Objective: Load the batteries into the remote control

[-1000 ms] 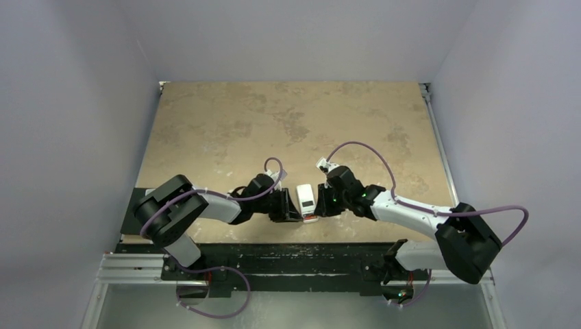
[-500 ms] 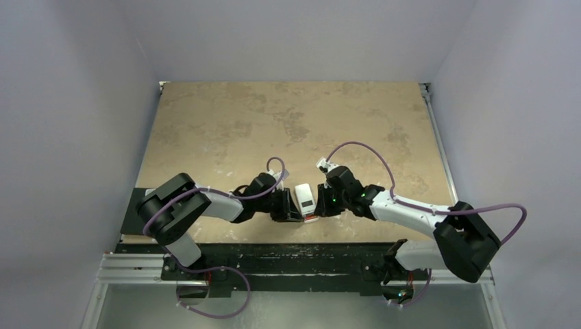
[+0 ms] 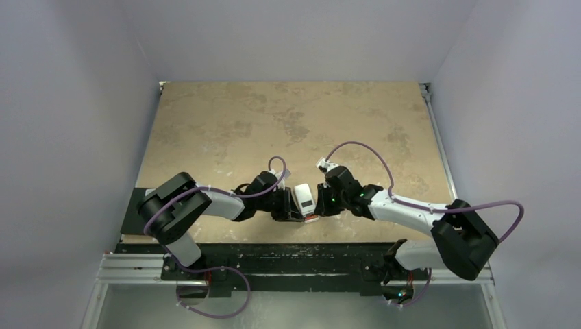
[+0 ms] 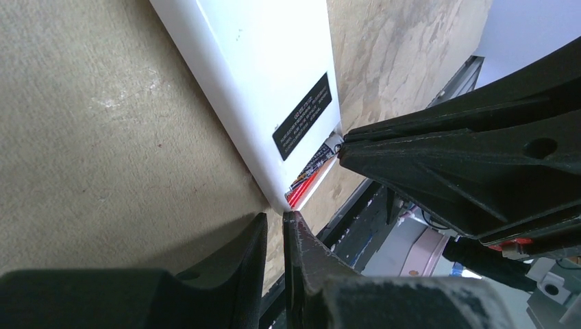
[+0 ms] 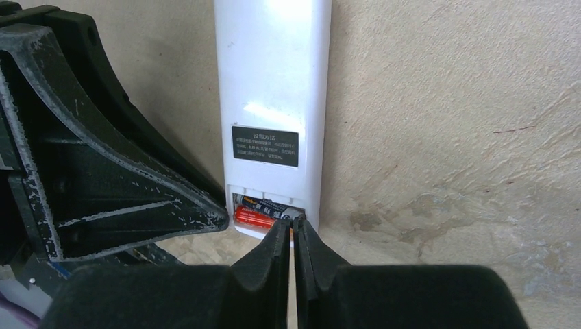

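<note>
Near edge: right gripper (image 5: 292,223) fingers pressed together, tips at the open bay, possibly touching the batteries (image 5: 260,212) seated inside. The left gripper (image 4: 274,226) has its fingers together at the adjacent corner. The remote control (image 5: 270,82) lies back-up on the bench (image 5: 445,103), extending away.

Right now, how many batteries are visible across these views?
2. Both sit side by side in the open compartment of the remote control: the reddish-orange battery nearer the right gripper, the dark battery just beyond. None elsewhere.
</note>
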